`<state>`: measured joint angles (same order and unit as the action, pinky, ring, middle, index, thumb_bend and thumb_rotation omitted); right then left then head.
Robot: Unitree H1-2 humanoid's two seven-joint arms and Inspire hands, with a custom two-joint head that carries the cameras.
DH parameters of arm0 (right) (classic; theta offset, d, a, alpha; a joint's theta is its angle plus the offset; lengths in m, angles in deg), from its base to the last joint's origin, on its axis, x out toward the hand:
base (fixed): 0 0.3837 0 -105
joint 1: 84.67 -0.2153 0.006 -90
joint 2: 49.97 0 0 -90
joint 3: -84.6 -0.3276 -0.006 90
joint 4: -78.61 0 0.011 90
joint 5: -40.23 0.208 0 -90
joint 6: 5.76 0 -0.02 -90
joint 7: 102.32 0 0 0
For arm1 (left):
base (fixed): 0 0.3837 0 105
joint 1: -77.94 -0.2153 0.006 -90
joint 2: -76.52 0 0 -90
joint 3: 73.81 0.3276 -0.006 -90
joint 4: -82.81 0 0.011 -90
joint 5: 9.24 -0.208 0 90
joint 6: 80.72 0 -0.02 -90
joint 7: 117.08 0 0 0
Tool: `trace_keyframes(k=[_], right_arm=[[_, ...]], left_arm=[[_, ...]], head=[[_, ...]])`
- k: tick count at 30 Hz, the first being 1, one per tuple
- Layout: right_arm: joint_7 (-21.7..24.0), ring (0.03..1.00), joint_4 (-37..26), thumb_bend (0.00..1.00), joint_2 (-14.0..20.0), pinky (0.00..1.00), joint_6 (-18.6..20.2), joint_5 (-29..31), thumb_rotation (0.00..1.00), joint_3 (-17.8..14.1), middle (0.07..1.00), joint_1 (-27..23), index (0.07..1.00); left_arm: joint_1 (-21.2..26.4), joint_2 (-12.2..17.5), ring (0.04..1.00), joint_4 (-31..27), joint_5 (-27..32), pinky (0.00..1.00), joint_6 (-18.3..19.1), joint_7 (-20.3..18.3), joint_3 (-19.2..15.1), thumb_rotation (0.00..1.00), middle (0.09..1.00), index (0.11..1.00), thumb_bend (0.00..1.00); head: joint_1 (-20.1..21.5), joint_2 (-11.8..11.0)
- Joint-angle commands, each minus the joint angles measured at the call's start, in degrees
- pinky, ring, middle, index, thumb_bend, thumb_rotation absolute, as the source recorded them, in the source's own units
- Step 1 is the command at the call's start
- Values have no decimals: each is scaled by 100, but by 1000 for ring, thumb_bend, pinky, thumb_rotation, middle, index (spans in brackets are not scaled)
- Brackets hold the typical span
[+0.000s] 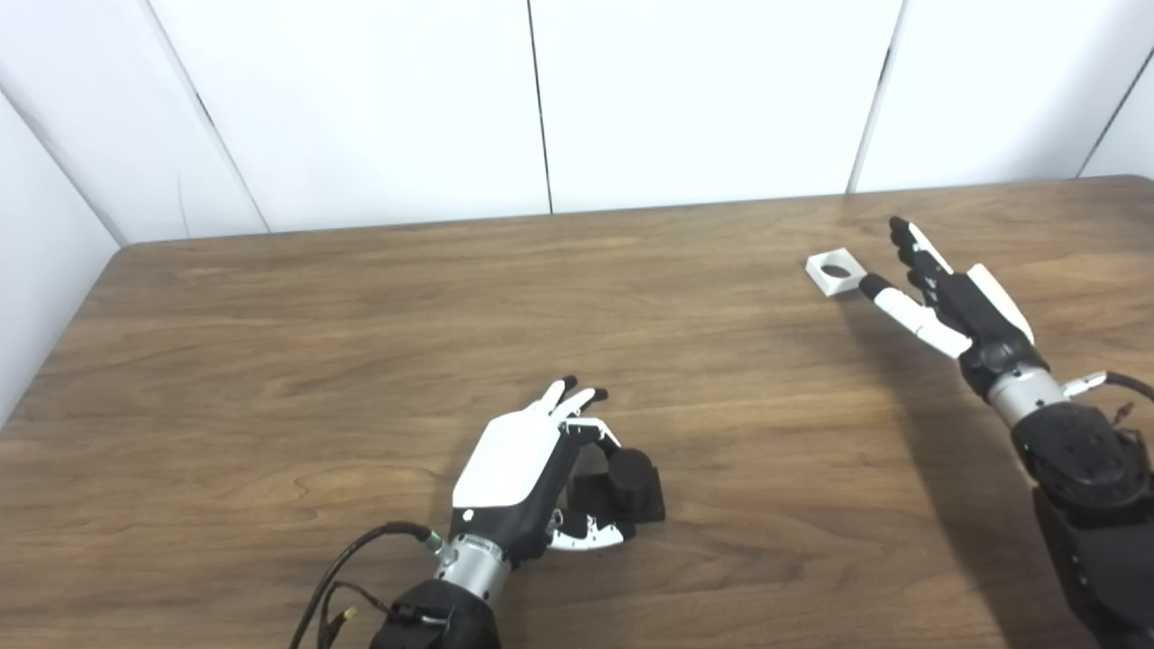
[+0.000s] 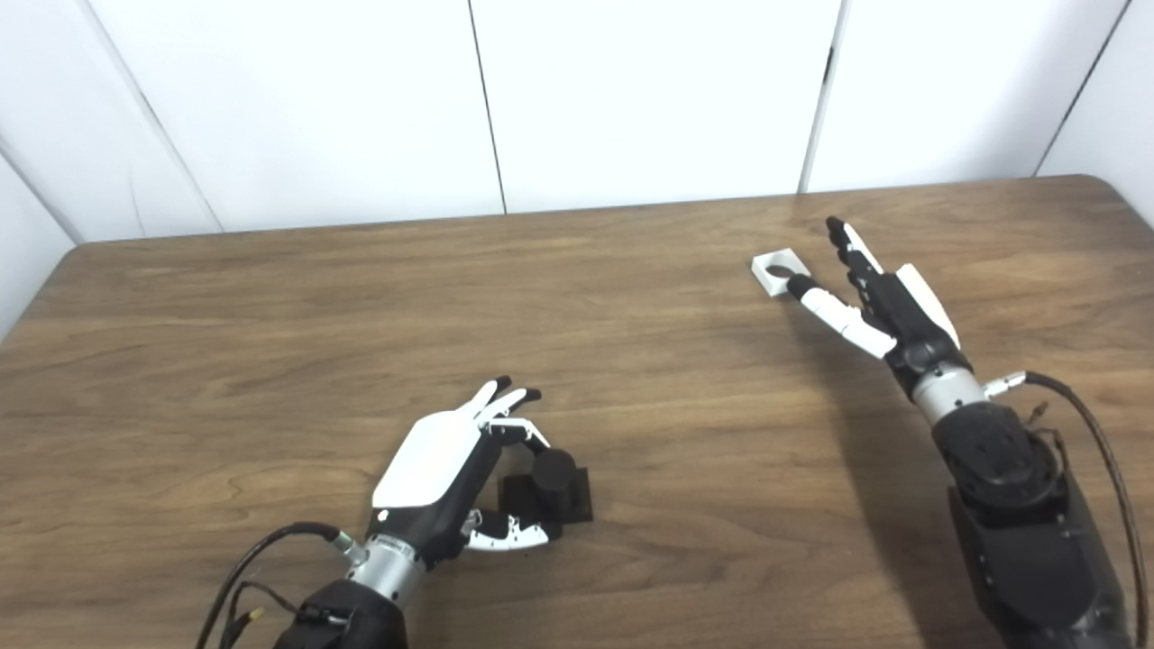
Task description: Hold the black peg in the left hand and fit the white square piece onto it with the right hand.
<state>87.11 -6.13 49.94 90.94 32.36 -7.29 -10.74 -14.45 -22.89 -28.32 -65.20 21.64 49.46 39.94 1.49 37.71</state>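
The black peg (image 1: 628, 482) is a short cylinder on a square black base, resting on the table near the front middle. My left hand (image 1: 527, 473) is around it, one bent finger behind and thumb in front. The white square piece (image 1: 835, 270) with a round hole lies flat on the table at the far right. My right hand (image 1: 947, 293) is open just right of it, fingers stretched out, with the thumb tip at the piece's near corner. The peg (image 2: 552, 487), the piece (image 2: 781, 270) and both hands also show in the right eye view.
The wooden table (image 1: 361, 342) runs to white wall panels at the back. Its left edge and far right corner are in view. A black cable (image 1: 343, 563) trails from my left wrist, and another (image 2: 1095, 433) runs from my right wrist.
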Motion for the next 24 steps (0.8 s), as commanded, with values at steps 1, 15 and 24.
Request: trace_keyframes(k=[1,15,24], right_arm=[[-11,999,-47,643,233,955,-242,-264,638,94,1000,-395,997],[142,1000,251,753,762,1000,-286,-1457,470,742,1000,-991,970],[298,1000,669,772,1087,1000,-662,-2080,393,1222,1000,-1431,951]], left_arm=[[79,5,995,32,-78,929,-69,82,-17,69,920,493,521],[75,-12,994,175,-39,924,-105,245,-12,68,919,493,521],[83,-8,995,231,-40,924,-129,275,-24,68,920,493,521]], head=[[2,-5],[-13,-74],[-7,-99]])
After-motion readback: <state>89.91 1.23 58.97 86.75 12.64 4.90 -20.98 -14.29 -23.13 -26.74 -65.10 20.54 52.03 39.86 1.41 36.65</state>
